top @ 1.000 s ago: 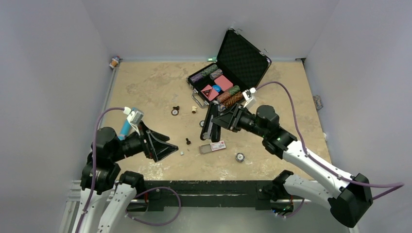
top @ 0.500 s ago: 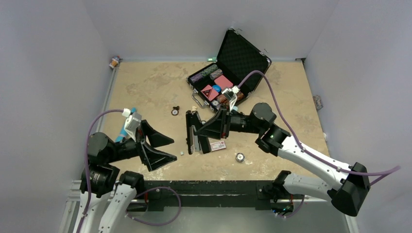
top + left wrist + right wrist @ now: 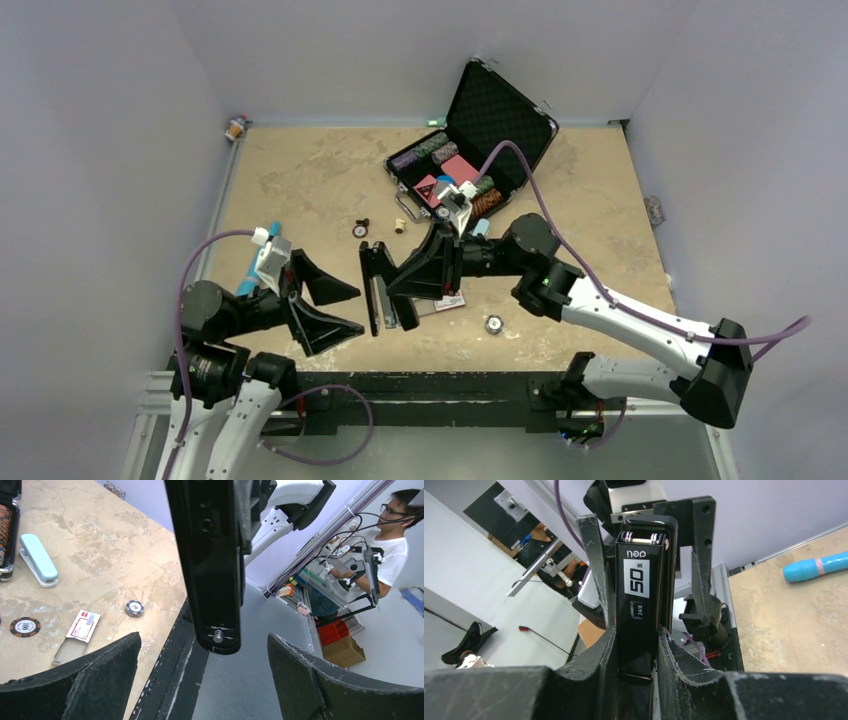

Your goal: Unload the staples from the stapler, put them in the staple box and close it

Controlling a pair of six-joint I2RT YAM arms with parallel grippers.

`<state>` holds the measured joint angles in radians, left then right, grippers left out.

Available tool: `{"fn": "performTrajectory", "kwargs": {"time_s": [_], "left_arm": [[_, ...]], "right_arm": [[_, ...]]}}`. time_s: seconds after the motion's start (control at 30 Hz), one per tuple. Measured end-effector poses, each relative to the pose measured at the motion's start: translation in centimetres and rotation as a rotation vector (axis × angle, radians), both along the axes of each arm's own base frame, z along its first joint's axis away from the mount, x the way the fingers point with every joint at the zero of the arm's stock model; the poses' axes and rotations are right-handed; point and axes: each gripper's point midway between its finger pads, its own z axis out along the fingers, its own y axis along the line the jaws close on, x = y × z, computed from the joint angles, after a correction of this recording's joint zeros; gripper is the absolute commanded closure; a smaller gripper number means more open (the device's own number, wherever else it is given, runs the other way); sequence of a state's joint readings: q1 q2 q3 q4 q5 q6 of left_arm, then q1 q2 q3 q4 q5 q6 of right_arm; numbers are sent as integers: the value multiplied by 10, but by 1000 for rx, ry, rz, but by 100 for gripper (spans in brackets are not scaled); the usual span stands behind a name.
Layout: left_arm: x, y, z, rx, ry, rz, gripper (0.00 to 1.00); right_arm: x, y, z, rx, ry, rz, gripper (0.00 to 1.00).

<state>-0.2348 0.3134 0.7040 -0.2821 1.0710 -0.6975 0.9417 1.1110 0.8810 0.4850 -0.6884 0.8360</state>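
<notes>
Near the front edge of the table (image 3: 300,190), the right gripper (image 3: 405,288) pinches the stapler (image 3: 377,290), just right of the spread left gripper (image 3: 355,308).

Top external: looks down from high above and behind, far from the black stapler (image 3: 385,295). Left wrist: faces that stapler from close beside it. Right wrist: stares along its body, nearly touching. Shared across all three: the stapler.

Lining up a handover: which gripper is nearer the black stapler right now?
Right. The right gripper is shut on the black stapler. The left gripper is open just to the stapler's left, fingers facing it, not touching.
</notes>
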Motion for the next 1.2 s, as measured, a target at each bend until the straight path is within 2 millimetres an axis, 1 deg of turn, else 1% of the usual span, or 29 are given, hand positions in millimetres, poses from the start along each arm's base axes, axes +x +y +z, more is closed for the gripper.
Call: {"fn": "performTrajectory", "kwargs": {"time_s": [0.2, 0.33, 0.43, 0.63, 0.73, 1.07, 1.13, 1.2], "left_arm": [[1, -1, 3, -26, 0, -4, 3], [0, -1, 8, -38, -11, -10, 4], [-2, -2, 10, -45, -16, -18, 8], [-5, -2, 14, -55, -21, -34, 10], [-6, -2, 14, -56, -12, -41, 17], [-11, -3, 13, -54, 0, -66, 37], [-12, -3, 13, -53, 1, -70, 49], [-13, -2, 12, -54, 10, -73, 64]], "right_arm": [[-8, 15, 19, 25, -16, 26, 100], [-9, 22, 25, 34, -18, 30, 100], [-10, 28, 24, 29, -12, 34, 100], [-11, 41, 16, 8, 7, 39, 100], [-12, 47, 14, 1, 11, 46, 100], [-13, 54, 17, 11, 10, 42, 100], [-12, 55, 15, 8, 13, 39, 100], [-11, 57, 13, 4, 18, 39, 100]]}}
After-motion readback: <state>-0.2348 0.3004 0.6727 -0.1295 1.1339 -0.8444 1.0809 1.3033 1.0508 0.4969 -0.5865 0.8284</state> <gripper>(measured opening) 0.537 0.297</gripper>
